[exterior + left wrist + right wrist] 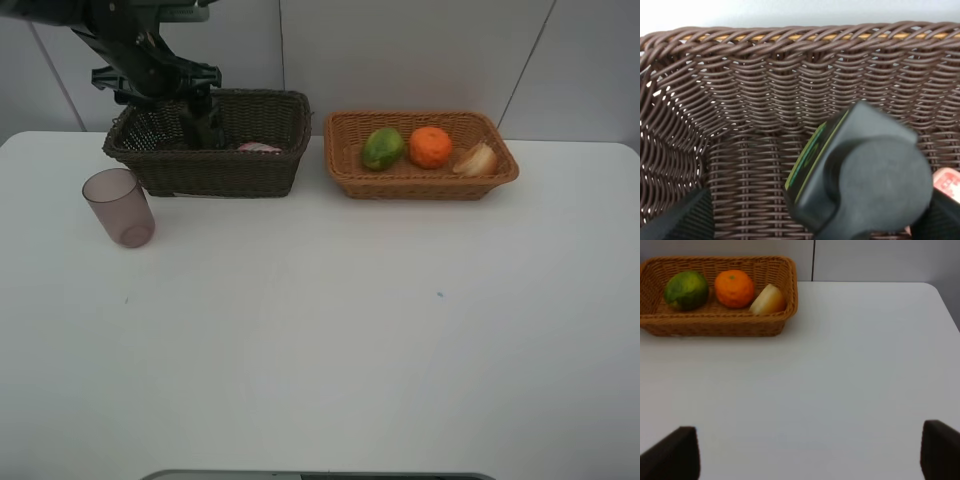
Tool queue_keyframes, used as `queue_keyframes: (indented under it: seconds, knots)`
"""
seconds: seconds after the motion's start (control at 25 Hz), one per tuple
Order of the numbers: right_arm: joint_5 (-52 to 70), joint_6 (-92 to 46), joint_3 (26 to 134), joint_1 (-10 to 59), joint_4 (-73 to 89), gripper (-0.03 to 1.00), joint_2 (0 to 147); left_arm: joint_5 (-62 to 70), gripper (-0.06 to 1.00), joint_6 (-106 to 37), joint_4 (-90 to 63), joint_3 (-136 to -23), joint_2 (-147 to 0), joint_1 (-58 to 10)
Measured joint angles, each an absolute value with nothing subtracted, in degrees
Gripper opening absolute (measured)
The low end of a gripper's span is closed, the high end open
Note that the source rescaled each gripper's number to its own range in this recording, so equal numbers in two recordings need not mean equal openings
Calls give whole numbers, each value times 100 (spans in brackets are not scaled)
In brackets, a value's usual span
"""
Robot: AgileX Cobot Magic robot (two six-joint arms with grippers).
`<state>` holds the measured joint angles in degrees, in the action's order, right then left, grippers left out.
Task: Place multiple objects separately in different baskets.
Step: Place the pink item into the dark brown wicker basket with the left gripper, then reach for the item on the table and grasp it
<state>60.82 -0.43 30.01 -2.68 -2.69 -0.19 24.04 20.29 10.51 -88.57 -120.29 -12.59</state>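
Dark grey pump bottle [860, 175] sits between the left tool's [810, 225] parted fingers inside the deep dark brown wicker basket [215, 170]; grip unclear. Right tool [810, 450] gapes empty. Three fruits fill the tan basket [420, 185]; translucent mauve cup [118, 207] remains on the desk [350, 330].

Left gripper's fingertips unclear over the dark brown basket [215, 170], pump bottle [860, 175] blurred and cut off, pink bottle [259, 147] mostly hidden, right gripper's fingertips [672, 455] cropped.
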Motion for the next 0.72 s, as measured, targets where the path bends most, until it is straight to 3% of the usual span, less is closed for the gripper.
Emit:
queue_keyframes:
  seconds: [0.52,0.72]
  knots:
    - [6082,-43,3001,-268,-269,88,-19,4004,100,1205,509,-8852,-10990,-1290]
    - [6082,-43,3001,-268,-269,88,-19,4334,100,929,255,-8380,-10502,-1356]
